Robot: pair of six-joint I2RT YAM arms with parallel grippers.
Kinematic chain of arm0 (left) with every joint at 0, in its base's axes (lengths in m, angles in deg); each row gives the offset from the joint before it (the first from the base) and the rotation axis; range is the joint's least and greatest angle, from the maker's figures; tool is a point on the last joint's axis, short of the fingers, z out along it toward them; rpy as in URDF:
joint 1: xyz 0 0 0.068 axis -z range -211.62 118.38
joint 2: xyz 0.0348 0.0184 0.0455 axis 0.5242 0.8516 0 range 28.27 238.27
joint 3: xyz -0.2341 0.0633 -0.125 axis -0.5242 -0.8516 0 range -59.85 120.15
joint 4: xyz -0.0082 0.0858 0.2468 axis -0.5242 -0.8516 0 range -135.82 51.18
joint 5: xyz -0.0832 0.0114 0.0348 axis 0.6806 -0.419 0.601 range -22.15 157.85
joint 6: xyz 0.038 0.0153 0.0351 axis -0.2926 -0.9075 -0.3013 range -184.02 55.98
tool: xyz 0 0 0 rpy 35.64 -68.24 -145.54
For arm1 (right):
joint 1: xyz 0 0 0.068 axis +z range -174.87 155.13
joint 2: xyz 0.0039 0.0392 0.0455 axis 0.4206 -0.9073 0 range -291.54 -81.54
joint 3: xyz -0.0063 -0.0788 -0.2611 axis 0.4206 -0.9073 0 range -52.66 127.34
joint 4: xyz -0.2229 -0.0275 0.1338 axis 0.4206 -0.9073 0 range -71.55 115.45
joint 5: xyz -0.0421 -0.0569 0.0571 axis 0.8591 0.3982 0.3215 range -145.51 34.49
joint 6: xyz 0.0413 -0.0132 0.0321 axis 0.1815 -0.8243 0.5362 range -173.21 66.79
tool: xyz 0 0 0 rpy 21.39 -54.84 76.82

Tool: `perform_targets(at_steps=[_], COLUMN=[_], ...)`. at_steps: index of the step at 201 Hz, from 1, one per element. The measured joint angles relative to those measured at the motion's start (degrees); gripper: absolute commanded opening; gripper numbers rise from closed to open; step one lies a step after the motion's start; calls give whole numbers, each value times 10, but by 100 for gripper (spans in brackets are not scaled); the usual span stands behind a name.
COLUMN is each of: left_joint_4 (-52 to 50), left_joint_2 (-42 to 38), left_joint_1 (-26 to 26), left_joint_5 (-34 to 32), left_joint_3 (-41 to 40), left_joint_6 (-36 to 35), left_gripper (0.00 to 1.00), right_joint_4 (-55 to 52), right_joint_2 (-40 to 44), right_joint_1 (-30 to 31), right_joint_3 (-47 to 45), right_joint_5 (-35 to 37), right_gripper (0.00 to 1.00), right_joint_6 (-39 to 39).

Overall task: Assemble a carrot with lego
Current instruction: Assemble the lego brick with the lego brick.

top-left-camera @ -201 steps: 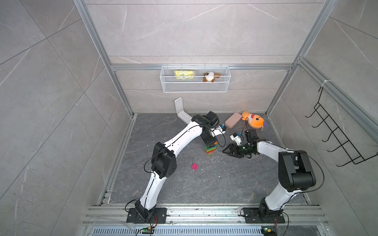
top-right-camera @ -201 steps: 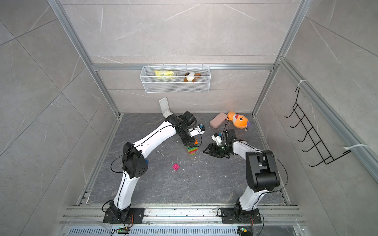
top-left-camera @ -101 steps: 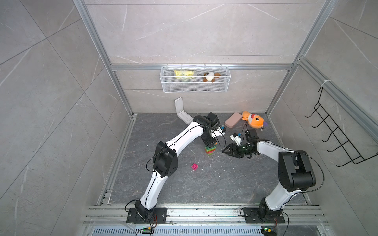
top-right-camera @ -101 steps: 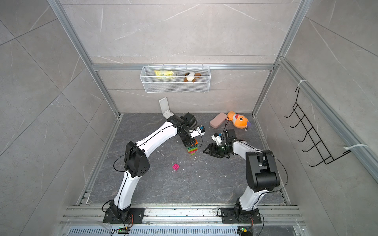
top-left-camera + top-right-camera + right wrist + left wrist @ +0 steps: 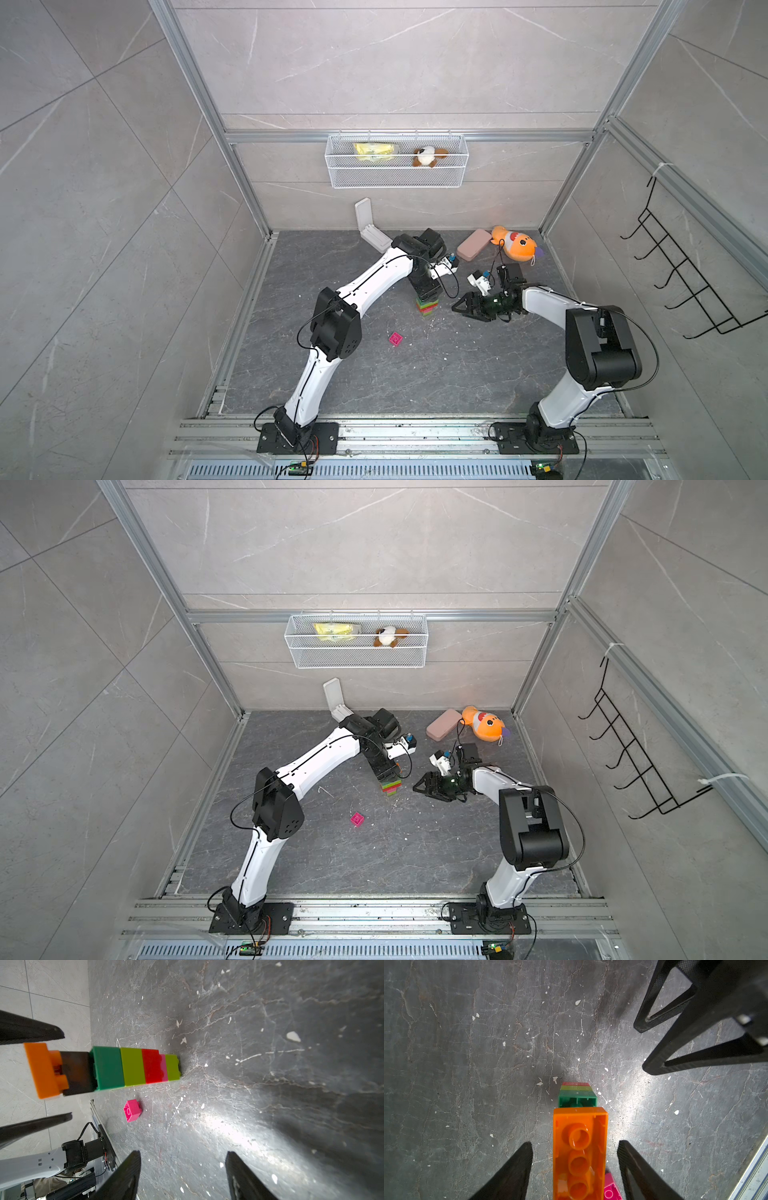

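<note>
1. The carrot stands upright mid-bench on its lime tip. It rises through pink, red, lime, dark green and a near-black brick to a broad orange brick on top, and it is on the same spot as a second ago.
2. What has changed is the left gripper. Its fingers were closed in on the top of the stack a moment ago. They have sprung apart and now flank the orange brick with a clear gap on each side, touching nothing.
3. I read that as a release after seating the orange brick. The stack bears itself, but on so narrow a foot it looks easy to topple if the arm brushes it while lifting away.
4. The right gripper has not stirred — it lies low just beside the carrot, fingers open and empty.
5. A loose pink brick lies nearer the arm bases, apart from the stack — likely the next piece, if one is wanted.
6. The bench is dark grey, stone-veined, flecked with white chips and glaring under the light.
7. Along its back edge sit a white hinged case, a pink case and an orange plush fish.
8. Around it are grey tiled walls in an aluminium frame. A white wire basket on the back wall holds a yellow packet and a small plush toy. A black hook rack hangs on the right wall.
</note>
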Motion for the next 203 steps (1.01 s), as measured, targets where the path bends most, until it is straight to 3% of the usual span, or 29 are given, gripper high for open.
perform_targets(at_steps=[91,150,203], left_joint_4=[14,30,25], left_joint_2=[-34,-56,-43], left_joint_1=[-2,-15,-18], left_joint_5=[3,0,-2], left_joint_3=[-16,-26,-5], left_joint_6=[4,11,12], left_gripper=[69,53,51], right_joint_4=[4,4,4], right_joint_2=[-5,-5,-5], right_joint_1=[0,0,0], right_joint_3=[0,0,0], right_joint_5=[-4,-4,-4], right_gripper=[68,68,68], right_joint_6=[0,0,0])
